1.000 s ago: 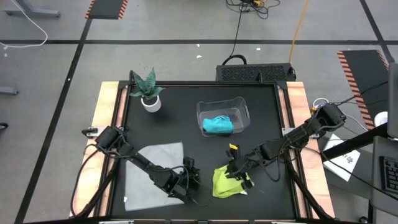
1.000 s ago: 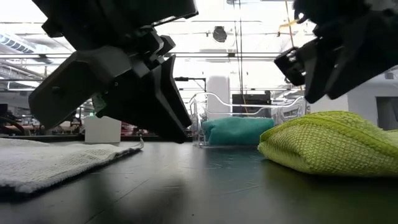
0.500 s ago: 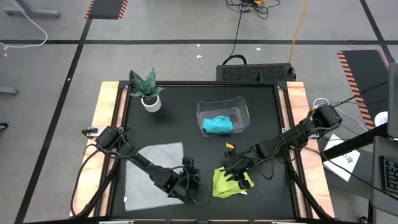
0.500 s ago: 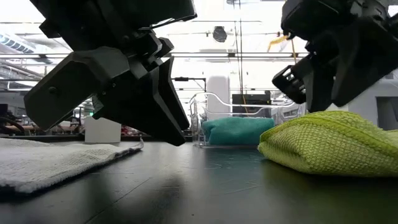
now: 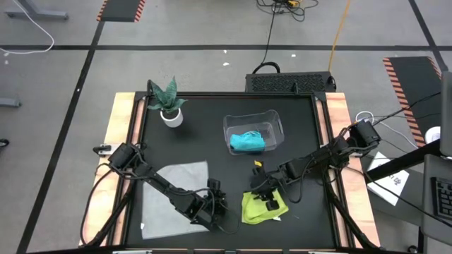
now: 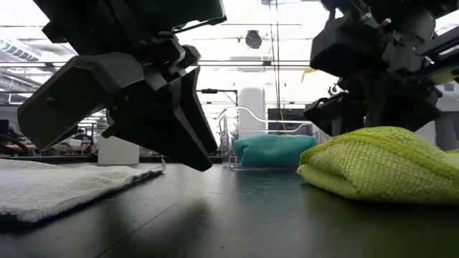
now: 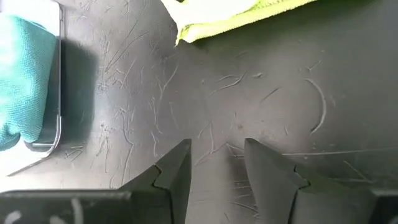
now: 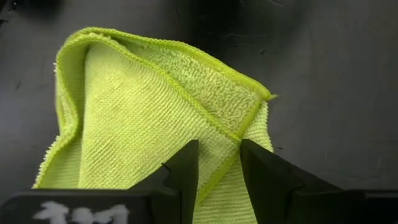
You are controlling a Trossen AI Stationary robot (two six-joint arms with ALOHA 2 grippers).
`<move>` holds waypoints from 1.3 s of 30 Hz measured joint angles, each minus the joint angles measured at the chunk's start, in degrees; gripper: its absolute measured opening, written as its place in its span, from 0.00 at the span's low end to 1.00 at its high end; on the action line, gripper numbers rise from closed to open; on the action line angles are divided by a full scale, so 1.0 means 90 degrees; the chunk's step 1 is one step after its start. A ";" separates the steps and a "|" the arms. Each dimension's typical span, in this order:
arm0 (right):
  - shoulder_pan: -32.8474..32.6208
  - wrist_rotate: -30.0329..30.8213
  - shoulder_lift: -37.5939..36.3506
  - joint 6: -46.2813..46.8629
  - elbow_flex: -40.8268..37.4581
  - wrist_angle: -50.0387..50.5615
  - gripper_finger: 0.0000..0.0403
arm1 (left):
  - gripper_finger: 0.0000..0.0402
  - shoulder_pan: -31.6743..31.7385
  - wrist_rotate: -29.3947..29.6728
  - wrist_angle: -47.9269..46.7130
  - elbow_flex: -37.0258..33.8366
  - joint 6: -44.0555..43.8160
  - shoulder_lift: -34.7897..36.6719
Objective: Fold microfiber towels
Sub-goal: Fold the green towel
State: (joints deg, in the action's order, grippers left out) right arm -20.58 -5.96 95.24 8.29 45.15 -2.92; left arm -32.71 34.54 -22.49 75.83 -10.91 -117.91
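Right gripper (image 5: pixel 267 200) shifted left over yellow-green towel (image 5: pixel 258 209), jaws parted, left gripper (image 5: pixel 217 202) open beside it, bin (image 5: pixel 275 121) behind

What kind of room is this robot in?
Probably a robotics lab or workshop: striped hazard tape marks the grey floor, cables trail across it, and the black table stands beside a desk with a keyboard.

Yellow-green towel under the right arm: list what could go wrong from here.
1. The right end effector straddles one hem of the bunched yellow-green towel; closing may catch one layer only and skew the fold.
2. The left end effector hovers open nearby; the arms could collide.
3. Dragging could push the towel off the table's front edge.
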 joint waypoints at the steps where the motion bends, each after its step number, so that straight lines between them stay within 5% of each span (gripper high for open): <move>1: 0.0000 -0.0009 -0.0004 0.0005 0.0000 -0.0012 0.26 | 0.37 0.0000 0.0000 -0.0001 0.0000 -0.0001 0.0000; 8: -0.0046 -0.0174 -0.0073 0.0192 0.0000 0.0003 0.02 | 0.37 0.0000 -0.0002 -0.0001 0.0000 -0.0004 0.0000; 14: -0.0532 -0.0105 -0.0640 0.0543 0.0000 0.0205 0.01 | 0.37 0.0000 -0.0004 -0.0002 0.0000 -0.0014 0.0000; 21: -0.1474 0.0240 -0.1307 0.1046 0.0000 0.0742 0.00 | 0.37 0.0000 -0.0007 -0.0011 0.0000 -0.0009 -0.0002; 29: -0.2218 0.0636 -0.1114 0.1804 -0.0002 0.0789 0.01 | 0.37 0.0000 -0.0014 0.0001 -0.0002 0.0089 -0.0002; 39: -0.2311 0.0271 -0.0947 0.2177 -0.0005 0.0360 0.19 | 0.37 0.0005 -0.0240 0.0004 -0.0002 0.0077 -0.0005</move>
State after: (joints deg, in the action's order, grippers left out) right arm -41.38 -3.52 86.72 27.88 45.10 0.32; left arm -32.67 32.38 -22.46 75.81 -10.22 -117.95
